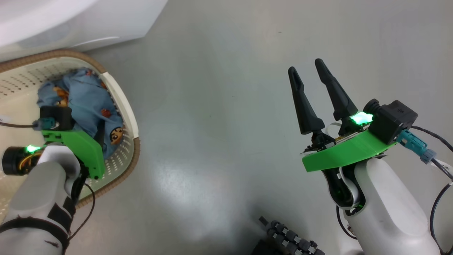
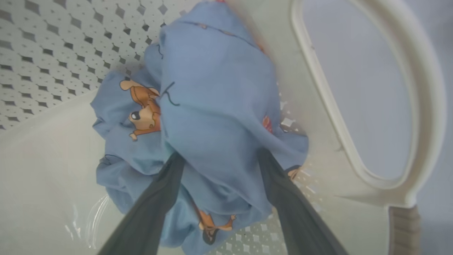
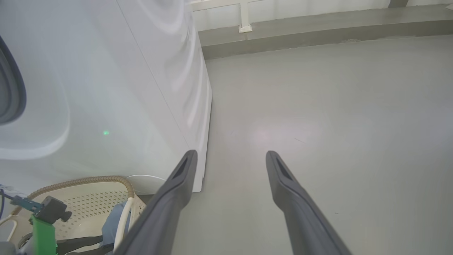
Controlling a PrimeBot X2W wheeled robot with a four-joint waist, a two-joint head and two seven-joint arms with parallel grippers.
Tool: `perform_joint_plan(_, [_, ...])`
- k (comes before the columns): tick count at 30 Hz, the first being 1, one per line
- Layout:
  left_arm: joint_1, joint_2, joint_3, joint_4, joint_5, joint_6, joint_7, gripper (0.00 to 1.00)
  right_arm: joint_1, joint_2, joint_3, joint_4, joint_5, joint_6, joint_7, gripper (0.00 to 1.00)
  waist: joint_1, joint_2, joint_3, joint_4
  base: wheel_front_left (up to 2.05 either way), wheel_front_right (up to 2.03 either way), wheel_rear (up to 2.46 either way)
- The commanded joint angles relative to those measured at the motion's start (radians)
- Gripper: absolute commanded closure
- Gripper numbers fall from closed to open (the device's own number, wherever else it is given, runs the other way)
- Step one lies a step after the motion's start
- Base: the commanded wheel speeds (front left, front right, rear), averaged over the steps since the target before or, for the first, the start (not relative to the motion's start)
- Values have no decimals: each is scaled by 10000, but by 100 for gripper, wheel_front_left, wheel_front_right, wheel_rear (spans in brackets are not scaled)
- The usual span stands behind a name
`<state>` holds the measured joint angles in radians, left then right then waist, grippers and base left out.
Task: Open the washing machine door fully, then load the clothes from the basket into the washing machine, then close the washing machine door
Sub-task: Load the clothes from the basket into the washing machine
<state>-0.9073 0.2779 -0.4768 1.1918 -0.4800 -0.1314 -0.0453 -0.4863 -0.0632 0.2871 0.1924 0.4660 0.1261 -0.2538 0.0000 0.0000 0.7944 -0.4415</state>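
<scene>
The basket (image 1: 120, 102) stands on the floor at the left, close to the white washing machine (image 1: 70, 21). Light blue clothes (image 1: 88, 99) with cartoon figures lie bunched inside it. My left gripper (image 2: 221, 154) reaches down into the basket and is open, its two fingers astride the bunched clothes (image 2: 219, 88), with the tips in view above the fabric. My right gripper (image 1: 307, 67) hangs open over bare floor at the right, holding nothing. The right wrist view shows the washing machine's (image 3: 124, 88) white side and the basket (image 3: 88, 182). The washing machine door is partly in view.
Smooth grey floor (image 1: 219, 124) spreads between the basket and my right arm. My base's black roller wheel (image 1: 290, 237) sits at the bottom edge. A dark grey curved rim (image 3: 10, 88) marks the machine's front. A low ledge (image 3: 318, 28) runs along the far wall.
</scene>
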Motion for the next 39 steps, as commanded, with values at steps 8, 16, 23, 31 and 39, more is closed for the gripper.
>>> perform_joint_plan(8, [-330,625,-640,-78,-778,8,242,0,79,17,259,-335,83,46,-80,0,0,0,231,-212,0,0,0])
perform_joint_plan(16, [-477,801,-1200,-24,-1431,8,363,100,74,37,295,-345,71,46,-80,0,0,0,233,-273,0,0,0])
perform_joint_plan(23, [-242,714,-1527,-61,-2133,8,88,100,105,-47,199,-298,25,46,-80,0,0,0,-233,-48,0,0,0])
perform_joint_plan(31, [303,561,-1756,-154,-3069,8,-754,100,174,-370,110,-237,-25,46,-80,0,0,0,-1213,504,0,0,0])
perform_joint_plan(39, [691,344,-1990,-268,-3638,8,-1465,100,362,-682,71,-121,-40,46,-80,0,0,0,-2067,1018,0,0,0])
